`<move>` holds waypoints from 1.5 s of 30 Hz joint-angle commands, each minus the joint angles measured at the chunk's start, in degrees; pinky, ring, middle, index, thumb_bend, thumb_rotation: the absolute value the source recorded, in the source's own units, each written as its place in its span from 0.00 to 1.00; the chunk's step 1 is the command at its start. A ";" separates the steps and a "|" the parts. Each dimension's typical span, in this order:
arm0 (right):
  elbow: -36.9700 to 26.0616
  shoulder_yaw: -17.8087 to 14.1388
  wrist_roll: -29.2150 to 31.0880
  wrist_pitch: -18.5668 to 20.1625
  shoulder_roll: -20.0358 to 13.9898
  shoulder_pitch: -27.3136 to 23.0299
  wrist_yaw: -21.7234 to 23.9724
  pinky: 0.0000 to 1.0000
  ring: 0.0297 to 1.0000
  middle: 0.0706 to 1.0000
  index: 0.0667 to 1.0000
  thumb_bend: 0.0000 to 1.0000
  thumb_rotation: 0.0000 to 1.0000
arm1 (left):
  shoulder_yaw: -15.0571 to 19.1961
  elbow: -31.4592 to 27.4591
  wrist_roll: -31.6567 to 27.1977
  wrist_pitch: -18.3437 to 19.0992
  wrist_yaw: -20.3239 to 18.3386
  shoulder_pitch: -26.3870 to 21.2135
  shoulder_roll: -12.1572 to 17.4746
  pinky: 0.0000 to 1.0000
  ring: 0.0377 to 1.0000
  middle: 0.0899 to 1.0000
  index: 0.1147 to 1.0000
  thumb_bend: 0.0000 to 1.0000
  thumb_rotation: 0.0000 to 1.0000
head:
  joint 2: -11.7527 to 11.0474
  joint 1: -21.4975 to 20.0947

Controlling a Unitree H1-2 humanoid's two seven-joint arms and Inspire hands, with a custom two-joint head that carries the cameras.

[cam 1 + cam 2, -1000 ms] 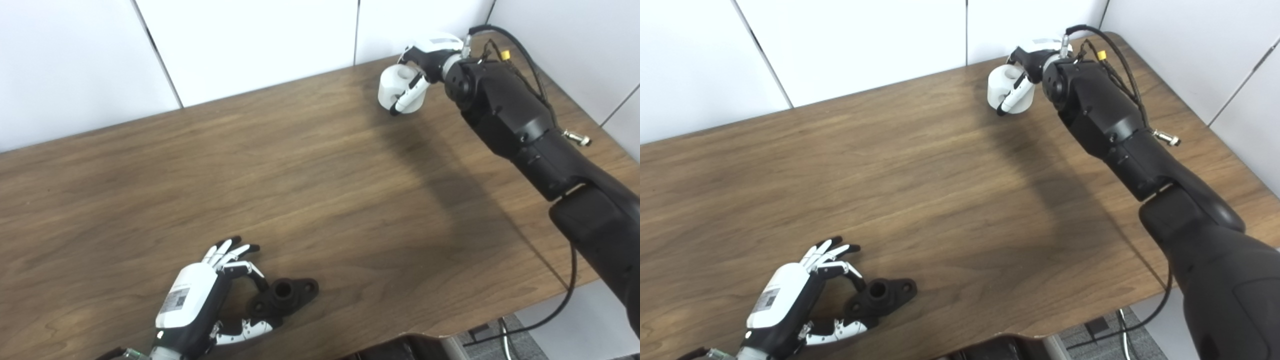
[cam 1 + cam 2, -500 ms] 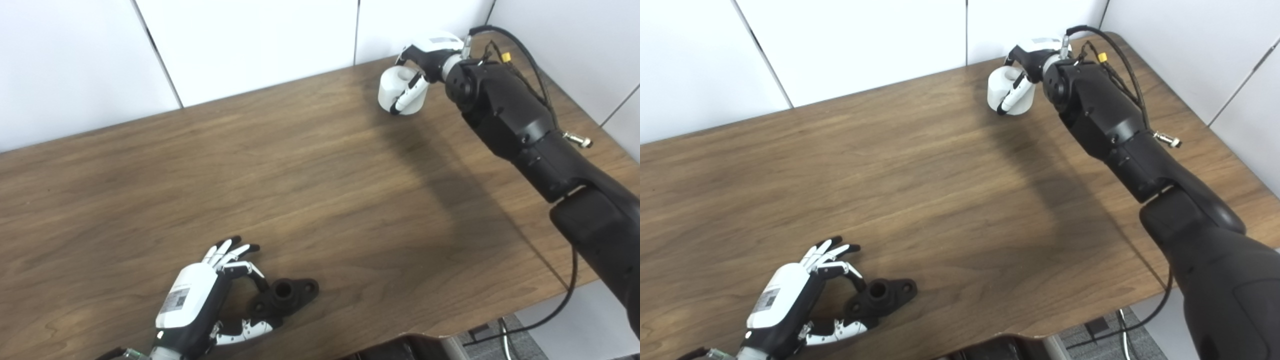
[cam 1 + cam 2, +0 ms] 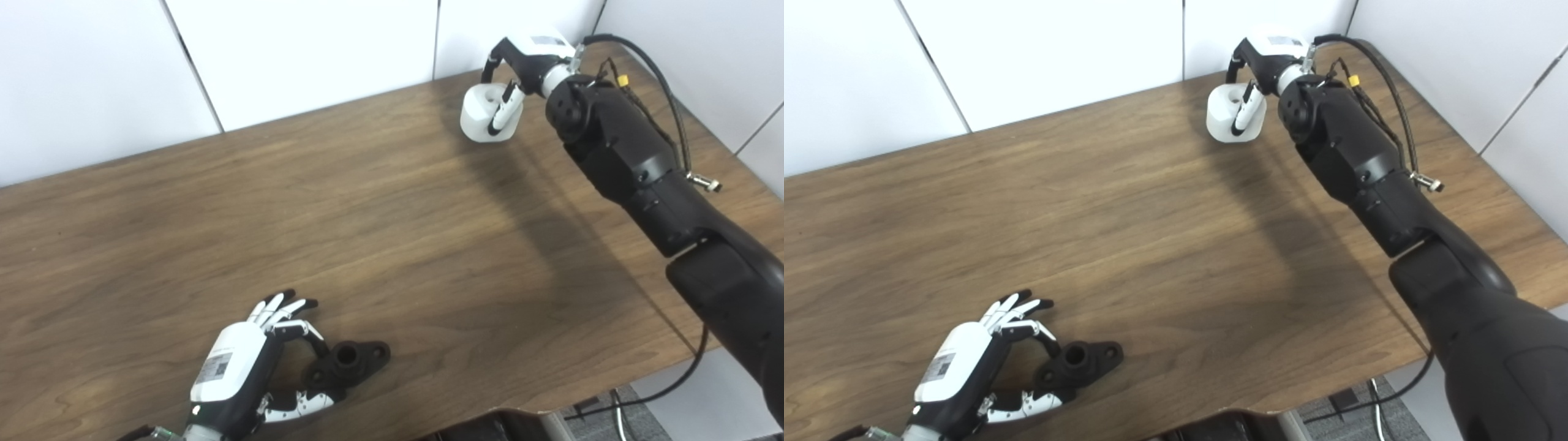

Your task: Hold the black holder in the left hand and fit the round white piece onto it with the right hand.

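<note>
Our right hand (image 3: 520,67) wraps its fingers around the round white piece (image 3: 484,115) at the far right corner of the wooden table (image 3: 392,245), while our left hand (image 3: 245,373) pinches the near end of the black holder (image 3: 349,362), which lies flat by the table's front edge. The two parts sit well apart. We judge both grasps made, though whether the white piece is clear of the table we cannot tell. Lifting the holder, bringing the piece across and fitting it on remain.
</note>
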 commanded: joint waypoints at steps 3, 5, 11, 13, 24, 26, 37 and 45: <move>-1.45 -0.59 -0.58 -0.89 -1.56 -2.09 -1.53 0.86 0.90 0.77 0.45 0.52 0.13 | -0.23 0.95 0.17 2.45 -2.50 0.99 0.71 0.96 0.97 0.87 0.43 0.51 0.06 | 0.12 -0.01; -1.43 -0.57 -0.55 -1.08 -1.64 -2.03 -1.64 0.86 0.90 0.77 0.45 0.52 0.13 | -0.18 1.00 0.07 2.43 -2.40 0.99 0.66 0.96 0.97 0.87 0.43 0.51 0.06 | 0.12 -0.01; -1.37 -0.48 -0.35 -2.34 -2.09 -1.77 -2.20 0.84 0.89 0.77 0.45 0.52 0.13 | -0.36 1.29 0.18 2.68 -2.52 0.70 0.34 0.96 0.97 0.87 0.43 0.51 0.06 | 0.03 0.37; -2.14 -0.49 -0.13 -3.37 -2.47 -1.42 -2.22 0.85 0.88 0.76 0.45 0.52 0.13 | -0.42 1.49 0.10 2.67 -2.43 0.57 0.16 0.96 0.97 0.87 0.43 0.51 0.06 | 0.05 0.69; -23.82 -1.23 -1.36 -2.87 -3.58 3.85 4.44 0.82 0.88 0.76 0.45 0.52 0.13 | -1.37 3.46 1.08 2.90 -2.18 -0.80 -1.14 0.96 0.97 0.87 0.43 0.51 0.06 | 0.03 3.89; -27.08 -1.43 -1.76 -2.75 -3.40 4.78 5.64 0.81 0.88 0.75 0.45 0.52 0.13 | -1.61 3.69 1.30 3.14 -2.18 -1.03 -1.45 0.96 0.97 0.86 0.43 0.51 0.06 | 0.09 4.56; -49.29 -3.08 -1.35 -1.87 -1.20 11.63 16.02 0.82 0.87 0.75 0.45 0.52 0.14 | -3.08 3.93 3.61 5.28 -2.68 -2.20 -4.11 0.97 0.97 0.86 0.43 0.51 0.06 | 2.37 12.07; -58.48 -3.42 0.05 -2.98 1.39 14.69 22.38 0.86 0.86 0.73 0.45 0.52 0.14 | -4.59 3.96 5.18 7.63 -3.42 -3.27 -5.62 0.98 0.97 0.87 0.43 0.51 0.06 | 4.49 15.54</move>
